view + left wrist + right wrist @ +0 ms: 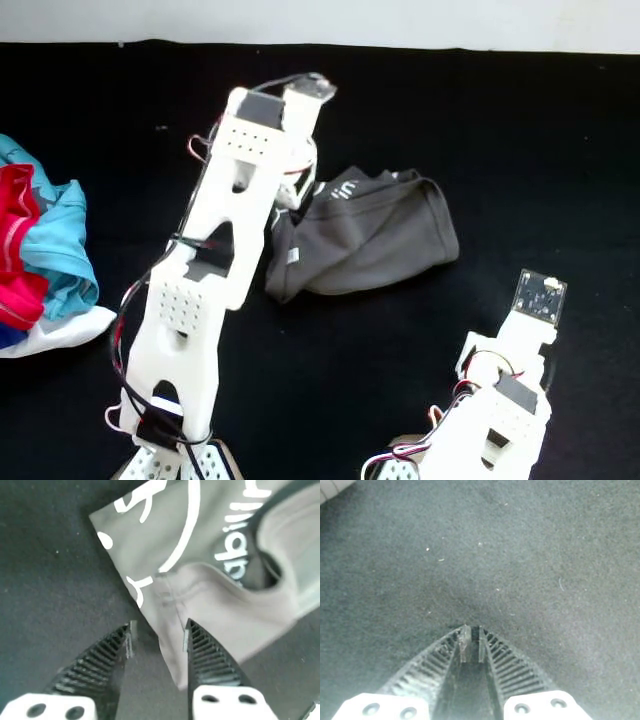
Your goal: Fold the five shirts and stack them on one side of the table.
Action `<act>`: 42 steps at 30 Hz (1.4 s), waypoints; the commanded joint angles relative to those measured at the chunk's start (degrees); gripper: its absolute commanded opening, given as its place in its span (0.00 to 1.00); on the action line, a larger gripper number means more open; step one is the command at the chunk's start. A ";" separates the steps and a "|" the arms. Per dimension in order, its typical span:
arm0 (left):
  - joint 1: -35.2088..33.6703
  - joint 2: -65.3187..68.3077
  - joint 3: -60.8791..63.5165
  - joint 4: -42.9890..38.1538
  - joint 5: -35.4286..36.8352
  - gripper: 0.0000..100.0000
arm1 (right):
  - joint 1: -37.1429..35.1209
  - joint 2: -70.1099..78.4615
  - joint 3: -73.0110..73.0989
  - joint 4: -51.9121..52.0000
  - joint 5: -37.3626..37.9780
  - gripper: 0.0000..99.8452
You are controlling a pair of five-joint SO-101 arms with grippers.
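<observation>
Starting nearest, the right pincer (471, 641) is clenched on nothing, well before the grey shirt (370, 235). The left pincer (159, 628) stands released astride that shirt's edge; I think it should close low and catch one layer only. Far left of the shirt, the coloured pile (40, 250) is cut off, its count unclear.

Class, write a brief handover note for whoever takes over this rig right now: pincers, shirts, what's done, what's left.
Left pincer: open, straddling the edge of the rumpled grey shirt mid-table, gripping nothing.
Right pincer: shut, empty, over the black table.
Other shirts: a crumpled pile at the table's edge.
Done: nothing folded or stacked.
To do: fold every shirt, stack them on one side.
</observation>
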 commanded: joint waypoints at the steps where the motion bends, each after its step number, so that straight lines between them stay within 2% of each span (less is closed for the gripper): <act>1: 0.04 -4.00 3.38 -4.22 -0.26 0.16 | -0.40 -0.04 0.40 -0.92 -0.26 0.06; 7: 0.40 -4.00 6.55 -10.11 -0.18 0.16 | -0.48 -0.04 0.40 -0.92 -0.26 0.06; 15: 2.42 -2.33 6.90 -13.27 -0.18 0.16 | -0.48 -0.04 0.40 -0.92 -0.26 0.06; 23: 3.56 1.71 6.64 -13.36 0.44 0.16 | -0.48 -0.04 0.40 -0.92 -0.26 0.06; 25: 3.65 0.84 6.64 -13.27 1.93 0.11 | -0.48 -0.04 0.40 -0.92 -0.26 0.06; 27: 3.82 -0.66 6.64 -13.27 2.29 0.00 | -0.48 -0.04 0.40 -0.92 -0.26 0.06; 29: 3.91 -2.33 6.64 -13.27 2.29 0.03 | -0.48 -0.04 0.40 -0.92 -0.26 0.06; 36: 4.00 -7.60 6.64 -13.19 2.37 0.01 | -0.48 -0.04 0.40 -0.92 -0.26 0.06; 42: 9.80 -13.23 6.64 -10.11 4.75 0.01 | -0.48 -0.04 0.40 -0.92 -0.26 0.06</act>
